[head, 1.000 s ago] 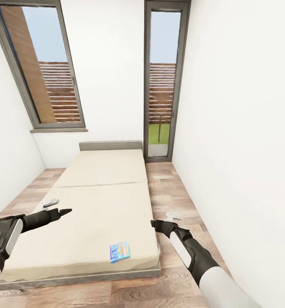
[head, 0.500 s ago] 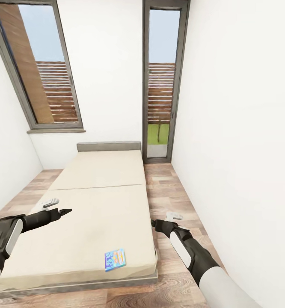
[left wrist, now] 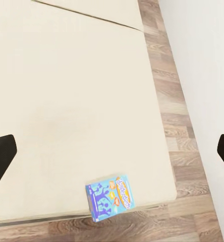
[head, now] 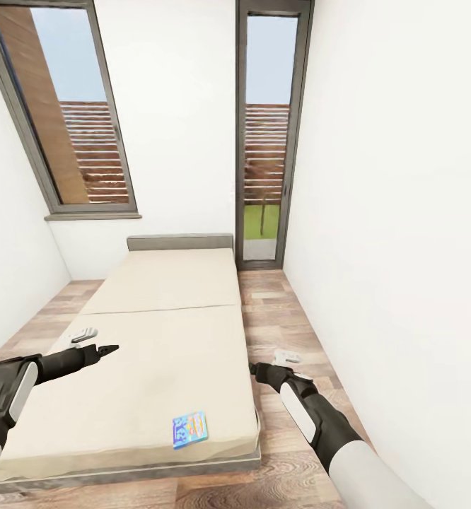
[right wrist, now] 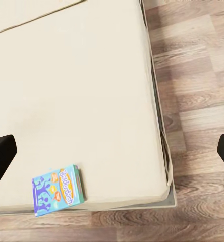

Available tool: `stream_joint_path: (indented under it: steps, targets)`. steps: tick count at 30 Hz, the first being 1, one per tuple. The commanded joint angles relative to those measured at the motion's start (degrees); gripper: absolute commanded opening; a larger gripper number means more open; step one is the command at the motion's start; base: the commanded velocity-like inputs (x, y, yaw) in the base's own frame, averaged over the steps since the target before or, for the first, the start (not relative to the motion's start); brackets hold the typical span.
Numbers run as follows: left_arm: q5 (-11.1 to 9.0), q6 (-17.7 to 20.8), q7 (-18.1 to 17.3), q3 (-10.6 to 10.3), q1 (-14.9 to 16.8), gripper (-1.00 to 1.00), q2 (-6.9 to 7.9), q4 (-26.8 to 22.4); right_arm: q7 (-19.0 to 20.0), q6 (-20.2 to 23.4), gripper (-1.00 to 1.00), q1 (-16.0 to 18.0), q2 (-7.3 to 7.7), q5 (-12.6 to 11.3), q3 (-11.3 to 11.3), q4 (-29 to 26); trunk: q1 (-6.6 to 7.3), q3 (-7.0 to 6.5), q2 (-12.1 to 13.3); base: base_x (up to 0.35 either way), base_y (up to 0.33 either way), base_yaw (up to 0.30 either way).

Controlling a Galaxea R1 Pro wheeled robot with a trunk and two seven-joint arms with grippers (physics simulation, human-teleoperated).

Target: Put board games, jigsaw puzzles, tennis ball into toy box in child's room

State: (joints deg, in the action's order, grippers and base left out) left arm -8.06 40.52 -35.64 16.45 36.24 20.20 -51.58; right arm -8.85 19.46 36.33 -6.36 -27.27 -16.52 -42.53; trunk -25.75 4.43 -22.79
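You are facing a low bed with a plain cream mattress (head: 158, 353) and a grey headboard, set lengthwise in a narrow white-walled room. Pale wood-plank flooring (head: 278, 318) runs down both sides of it. A grey-framed window (head: 66, 113) is on the far wall at the left, and a tall glazed door (head: 264, 134) stands beside it, with slatted fencing and grass outside.

A flat blue rectangular board game box (head: 190, 428) with cartoon figures lies face up near the foot corner of the mattress, close to the edge nearest you. Its orange title banner reads "Balderdash".

Your black left gripper (head: 107, 349) hovers over the mattress's left side and your black right gripper (head: 255, 369) hangs just off its right edge. Both have their fingers (left wrist: 1, 161) spread wide apart and hold nothing.
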Motion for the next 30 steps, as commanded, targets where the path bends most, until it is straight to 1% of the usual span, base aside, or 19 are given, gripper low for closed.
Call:
stream_joint_path:
  steps: [1,6,11,14,21,27,30]
  targets:
    - [-0.3,0.4,-0.04,0.08,0.06,1.0,-0.01,-0.01,-0.55,0.15,1.0,0.04,0.04,-0.59,-0.24,-0.1,-0.04,0.13,-0.13,0.0,0.0,0.0]
    - [-0.31,0.37,-0.04,0.08,0.06,1.0,-0.01,-0.01,-0.55,0.14,1.0,0.01,-0.06,-0.59,-0.26,-0.1,-0.04,0.13,-0.13,0.039,-0.055,0.034]
    - [-0.32,0.36,-0.04,0.08,0.06,1.0,-0.02,-0.01,-0.57,0.14,1.0,-0.01,-0.16,-0.59,-0.28,-0.1,-0.04,0.13,-0.13,0.069,-0.131,0.223]
    - [-0.35,0.36,-0.04,0.08,0.06,1.0,0.01,-0.01,-0.56,0.14,1.0,-0.01,-0.07,-0.59,-0.27,-0.1,-0.04,0.13,-0.13,0.019,-0.047,0.114]
    - [-0.36,0.36,-0.04,0.08,0.06,1.0,-0.01,-0.01,-0.55,0.17,1.0,0.02,0.03,-0.59,-0.22,-0.1,-0.04,0.13,-0.13,0.003,-0.187,0.017]
    - [-0.38,0.35,-0.04,0.08,0.06,1.0,-0.01,-0.01,-0.55,0.15,1.0,-0.01,0.04,-0.6,-0.23,-0.1,-0.04,0.13,-0.13,0.0,-0.033,0.0]
    - [-0.38,0.35,-0.04,0.08,0.06,1.0,-0.03,-0.01,-0.55,0.14,1.0,0.02,0.04,-0.59,-0.25,-0.1,-0.04,0.13,-0.13,0.0,-0.187,0.0]
